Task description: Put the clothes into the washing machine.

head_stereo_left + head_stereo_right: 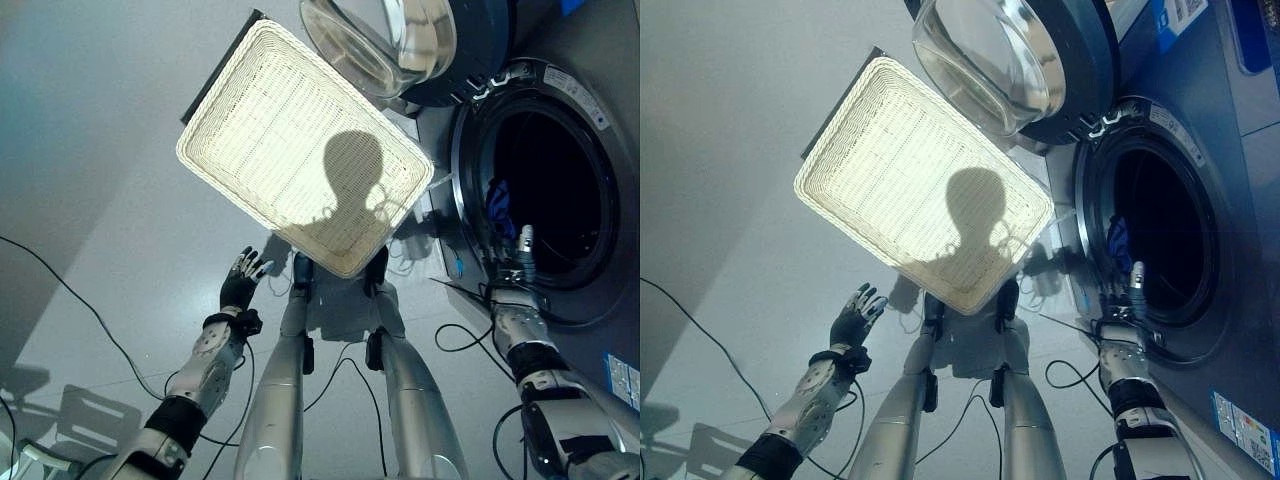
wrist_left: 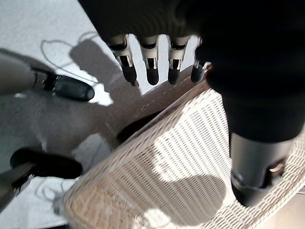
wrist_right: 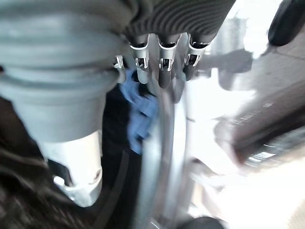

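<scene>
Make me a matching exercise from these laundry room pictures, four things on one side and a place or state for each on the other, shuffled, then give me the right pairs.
Things:
1. wicker basket
2. blue cloth
3. washer door
4. left hand

Places or states:
A. swung open
B. inside the drum, near the opening
C. in front of the robot, off the floor, nothing in it
D. fingers straight, beside the basket's near edge

Pairs: 1-C, 2-B, 3-A, 4-D

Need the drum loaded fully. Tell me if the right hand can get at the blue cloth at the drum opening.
Probably yes: the right hand is at the washer's open mouth, fingers straight, with the blue cloth just beyond them and nothing between.
</scene>
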Available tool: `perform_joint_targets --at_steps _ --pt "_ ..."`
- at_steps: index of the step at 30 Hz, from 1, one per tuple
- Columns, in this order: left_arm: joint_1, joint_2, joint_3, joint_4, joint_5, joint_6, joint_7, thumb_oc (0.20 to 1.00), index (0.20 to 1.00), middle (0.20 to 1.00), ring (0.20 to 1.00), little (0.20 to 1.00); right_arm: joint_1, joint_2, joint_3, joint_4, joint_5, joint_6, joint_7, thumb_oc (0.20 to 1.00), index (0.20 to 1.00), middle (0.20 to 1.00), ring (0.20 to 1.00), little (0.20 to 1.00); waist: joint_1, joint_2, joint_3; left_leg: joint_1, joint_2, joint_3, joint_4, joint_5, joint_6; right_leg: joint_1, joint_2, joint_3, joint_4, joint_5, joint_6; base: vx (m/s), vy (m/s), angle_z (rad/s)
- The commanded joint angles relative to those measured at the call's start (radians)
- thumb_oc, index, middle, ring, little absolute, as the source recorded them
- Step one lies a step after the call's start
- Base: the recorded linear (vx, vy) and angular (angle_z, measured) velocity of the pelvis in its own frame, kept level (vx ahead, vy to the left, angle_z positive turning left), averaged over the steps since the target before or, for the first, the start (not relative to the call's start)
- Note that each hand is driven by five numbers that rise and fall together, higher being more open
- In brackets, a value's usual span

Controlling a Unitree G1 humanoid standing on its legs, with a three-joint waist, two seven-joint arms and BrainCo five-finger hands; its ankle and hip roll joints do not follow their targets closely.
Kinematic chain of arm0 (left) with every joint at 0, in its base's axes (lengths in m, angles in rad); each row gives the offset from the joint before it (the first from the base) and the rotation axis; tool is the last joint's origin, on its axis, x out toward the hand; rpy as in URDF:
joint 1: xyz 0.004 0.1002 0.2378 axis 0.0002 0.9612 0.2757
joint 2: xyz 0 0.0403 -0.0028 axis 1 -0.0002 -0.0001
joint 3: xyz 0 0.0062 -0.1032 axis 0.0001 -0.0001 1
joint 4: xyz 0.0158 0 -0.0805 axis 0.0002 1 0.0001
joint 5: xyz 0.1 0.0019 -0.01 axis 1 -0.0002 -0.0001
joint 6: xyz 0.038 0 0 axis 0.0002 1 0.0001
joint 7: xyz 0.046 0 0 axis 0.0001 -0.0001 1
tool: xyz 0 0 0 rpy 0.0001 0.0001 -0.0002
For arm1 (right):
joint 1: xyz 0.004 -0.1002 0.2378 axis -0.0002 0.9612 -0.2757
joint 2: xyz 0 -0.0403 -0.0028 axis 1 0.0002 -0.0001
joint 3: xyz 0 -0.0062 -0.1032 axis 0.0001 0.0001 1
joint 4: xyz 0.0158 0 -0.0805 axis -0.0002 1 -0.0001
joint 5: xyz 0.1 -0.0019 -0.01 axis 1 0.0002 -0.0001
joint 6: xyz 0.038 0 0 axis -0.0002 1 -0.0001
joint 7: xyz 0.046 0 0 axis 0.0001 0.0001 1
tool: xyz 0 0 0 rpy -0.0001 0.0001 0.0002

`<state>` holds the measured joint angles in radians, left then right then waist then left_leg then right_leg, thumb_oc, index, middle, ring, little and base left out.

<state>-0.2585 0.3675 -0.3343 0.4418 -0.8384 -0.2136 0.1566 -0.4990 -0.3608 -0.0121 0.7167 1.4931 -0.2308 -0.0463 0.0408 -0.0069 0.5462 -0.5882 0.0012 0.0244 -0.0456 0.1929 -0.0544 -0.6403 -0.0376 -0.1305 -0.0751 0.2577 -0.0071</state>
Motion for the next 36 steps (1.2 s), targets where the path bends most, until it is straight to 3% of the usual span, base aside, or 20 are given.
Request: perform_joint_targets --at_steps 1,7,12,18,19,20,22,26,28,34,36 --pt "0.015 -0.003 0.015 0.048 0.069 -0.053 0.0 1.0 1.0 1.0 1.0 1.0 0.053 -0.031 0.042 -0.082 -0.229 -0.014 0.046 1.0 1.0 1.0 1.0 1.0 0.002 0.011 -0.026 -0.021 -0.037 0.001 -0.026 0.014 0.012 0.014 -0.023 -0.088 0.11 -0.042 0.092 -0.04 0.047 0.01" --pt "0.016 -0.026 0.025 0.208 0.125 -0.06 -0.064 1.0 1.0 1.0 1.0 1.0 0.1 -0.007 0.108 -0.029 -0.38 0.045 0.153 1.0 1.0 1.0 1.0 1.0 -0.004 0.005 -0.026 0.034 -0.029 0.007 -0.027 0.01 0.007 0.059 -0.02 -0.085 0.12 -0.059 0.086 -0.04 0.057 0.01" --pt "0.018 -0.045 0.053 0.392 0.18 -0.043 -0.127 1.0 1.0 1.0 1.0 1.0 0.137 0.031 0.102 0.117 -0.403 0.063 0.225 1.0 1.0 1.0 1.0 1.0 0.001 0.001 -0.026 0.123 -0.026 -0.003 -0.019 -0.008 0.008 0.138 -0.017 -0.079 0.138 -0.091 0.08 -0.05 0.041 0.0" --pt "0.035 -0.065 0.098 0.548 0.229 -0.029 -0.189 1.0 1.0 1.0 1.0 1.0 0.187 0.065 0.117 0.273 -0.586 0.038 0.22 1.0 1.0 1.0 1.0 1.0 0.005 0.003 -0.027 0.257 -0.021 -0.007 0.001 -0.045 0.009 0.27 -0.017 -0.073 0.155 -0.137 0.073 -0.03 0.016 0.01" --pt "0.058 -0.076 0.113 0.58 0.252 -0.025 -0.212 1.0 1.0 1.0 1.0 1.0 0.218 0.073 0.15 0.312 -0.716 0.023 0.199 1.0 1.0 1.0 1.0 1.0 0.007 0.005 -0.062 0.291 -0.017 -0.002 0.005 -0.057 0.01 0.31 -0.018 -0.076 0.153 -0.155 0.071 0.0 0.0 0.0" --pt "0.059 -0.077 0.114 0.581 0.255 -0.025 -0.214 1.0 1.0 1.0 1.0 1.0 0.22 0.073 0.153 0.315 -0.723 0.022 0.197 1.0 1.0 1.0 1.0 1.0 0.007 0.005 -0.067 0.289 -0.017 -0.002 0.006 -0.056 0.01 0.31 -0.019 -0.077 0.151 -0.154 0.071 0.06 0.009 0.03" --pt "0.086 -0.09 0.113 0.632 0.319 -0.051 -0.238 1.0 1.0 1.0 1.0 1.0 0.254 0.072 0.208 0.383 -0.912 0.009 0.181 1.0 1.0 1.0 1.0 1.0 0.013 0.011 -0.126 0.342 -0.011 0.001 0.01 -0.076 0.008 0.375 -0.023 -0.083 0.148 -0.183 0.068 0.06 -0.007 0.01" --pt "0.112 -0.112 0.075 0.672 0.434 -0.084 -0.241 1.0 1.0 1.0 1.0 1.0 0.286 0.082 0.266 0.443 -1.087 0.023 0.146 1.0 1.0 1.0 1.0 1.0 0.016 0.009 -0.209 0.405 -0.018 -0.005 0.012 -0.096 0.011 0.466 -0.024 -0.09 0.123 -0.201 0.066 0.09 -0.008 0.07" --pt "0.138 -0.136 0.034 0.698 0.516 -0.085 -0.261 1.0 1.0 1.0 1.0 1.0 0.312 0.096 0.315 0.469 -1.232 -0.002 0.117 1.0 1.0 1.0 1.0 1.0 0.017 0.0 -0.269 0.447 -0.029 -0.019 0.039 -0.122 0.018 0.529 -0.02 -0.08 0.111 -0.215 0.057 0.18 -0.025 0.1" --pt "0.159 -0.159 -0.005 0.737 0.585 -0.031 -0.248 1.0 1.0 1.0 1.0 1.0 0.351 0.121 0.358 0.494 -1.227 0.139 0.274 1.0 1.0 1.0 1.0 1.0 0.013 -0.007 -0.397 0.541 -0.046 -0.035 0.048 -0.168 0.036 0.629 -0.005 -0.056 0.085 -0.237 0.051 0.17 0.008 0.12" --pt "0.164 -0.162 0.0 0.742 0.579 -0.018 -0.257 1.0 1.0 1.0 1.0 1.0 0.358 0.125 0.355 0.497 -1.222 0.148 0.291 1.0 1.0 1.0 1.0 1.0 0.013 -0.008 -0.41 0.554 -0.047 -0.036 0.042 -0.171 0.037 0.641 -0.003 -0.055 0.08 -0.239 0.051 0.09 0.002 0.03"
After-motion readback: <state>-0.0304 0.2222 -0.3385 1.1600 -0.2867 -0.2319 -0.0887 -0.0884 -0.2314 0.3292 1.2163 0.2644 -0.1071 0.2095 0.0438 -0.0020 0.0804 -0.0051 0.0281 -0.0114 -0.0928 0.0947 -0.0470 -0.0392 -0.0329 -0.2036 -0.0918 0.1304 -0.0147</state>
